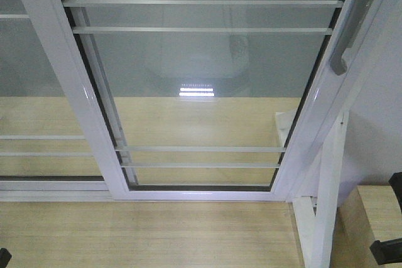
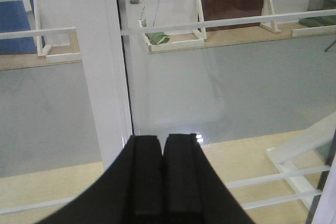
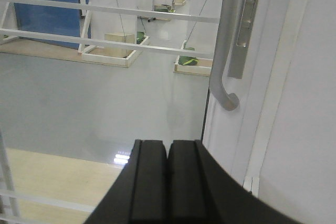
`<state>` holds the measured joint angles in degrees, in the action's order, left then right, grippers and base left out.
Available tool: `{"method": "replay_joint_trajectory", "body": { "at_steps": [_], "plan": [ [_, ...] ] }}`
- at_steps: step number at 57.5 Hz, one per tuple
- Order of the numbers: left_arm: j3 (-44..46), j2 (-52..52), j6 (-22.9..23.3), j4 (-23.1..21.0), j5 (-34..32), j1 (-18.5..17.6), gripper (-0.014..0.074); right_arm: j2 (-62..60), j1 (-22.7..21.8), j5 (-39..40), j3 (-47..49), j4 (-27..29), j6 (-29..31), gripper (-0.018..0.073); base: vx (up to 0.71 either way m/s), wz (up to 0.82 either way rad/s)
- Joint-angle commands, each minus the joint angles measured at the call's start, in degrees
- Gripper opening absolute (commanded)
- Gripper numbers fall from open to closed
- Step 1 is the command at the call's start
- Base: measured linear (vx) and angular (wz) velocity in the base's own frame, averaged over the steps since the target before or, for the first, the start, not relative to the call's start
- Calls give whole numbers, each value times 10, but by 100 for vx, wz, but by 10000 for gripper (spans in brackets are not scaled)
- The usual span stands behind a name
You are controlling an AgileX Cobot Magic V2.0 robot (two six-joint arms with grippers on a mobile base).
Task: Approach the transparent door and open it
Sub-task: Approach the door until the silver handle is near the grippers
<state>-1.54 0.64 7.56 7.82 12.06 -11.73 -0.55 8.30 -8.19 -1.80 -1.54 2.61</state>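
The transparent door (image 1: 201,61) fills the front view, a clear glass panel in a white frame with thin white horizontal bars. Its curved grey-white handle (image 1: 343,45) sits on the right stile at the upper right. In the right wrist view the handle (image 3: 224,45) hangs above and to the right of my right gripper (image 3: 168,145), which is shut and empty, apart from the door. My left gripper (image 2: 163,141) is shut on nothing, facing the glass beside a white stile (image 2: 100,77).
A second white-framed glass panel (image 1: 38,92) without a handle overlaps on the left. A white wall (image 1: 383,123) and a white post (image 1: 326,205) stand to the right, with a wooden block (image 1: 370,211) by it. A bottom track (image 1: 188,194) crosses the wooden floor.
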Motion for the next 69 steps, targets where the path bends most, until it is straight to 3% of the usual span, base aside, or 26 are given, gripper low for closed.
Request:
{"method": "replay_joint_trajectory", "body": {
  "at_steps": [1,50,62,69],
  "plan": [
    [-17,2,5,1,-45,-3,-6,-4,-2,46,-7,0,2,0,0,0],
    [-17,2,3,2,-52,-3,-6,-4,-2,49,-7,0,2,0,0,0],
    [-11,2,3,6,-98,-2,-6,-4,-2,77,-7,0,2,0,0,0],
    [-11,2,6,0,-166,-2,-6,-4,-2,147,-4,-1,4,0,0,0]
  ]
}}
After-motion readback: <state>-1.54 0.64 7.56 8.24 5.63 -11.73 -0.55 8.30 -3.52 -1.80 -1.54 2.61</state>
